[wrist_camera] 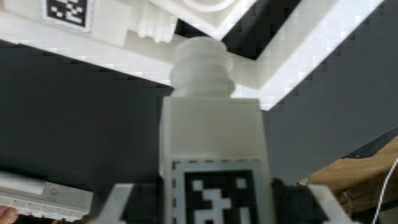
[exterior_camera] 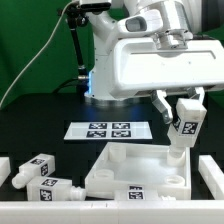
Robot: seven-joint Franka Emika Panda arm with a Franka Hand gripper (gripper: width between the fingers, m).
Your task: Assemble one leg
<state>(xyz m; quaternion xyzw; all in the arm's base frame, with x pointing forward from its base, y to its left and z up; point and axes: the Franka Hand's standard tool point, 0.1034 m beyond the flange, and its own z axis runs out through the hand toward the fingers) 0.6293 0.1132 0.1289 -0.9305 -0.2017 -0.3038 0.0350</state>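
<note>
No letters, numbers or brand names are legible in either view. The only signs are black-and-white square coded tags.

Exterior view:
- The marker board (exterior_camera: 104, 129), at centre, carries several tags.
- The upright leg (exterior_camera: 183, 126), at 3 o'clock, carries two tags, on adjoining sides.
- The loose legs (exterior_camera: 40, 172), at 8 o'clock, carry tags.
- The loose leg against the tabletop's front wall, at 6 o'clock, carries two tags.

Wrist view:
- The leg (wrist_camera: 214, 140) carries one tag on its near face.
- A second tag stands on a white part (wrist_camera: 107, 12) beyond the leg.
</note>
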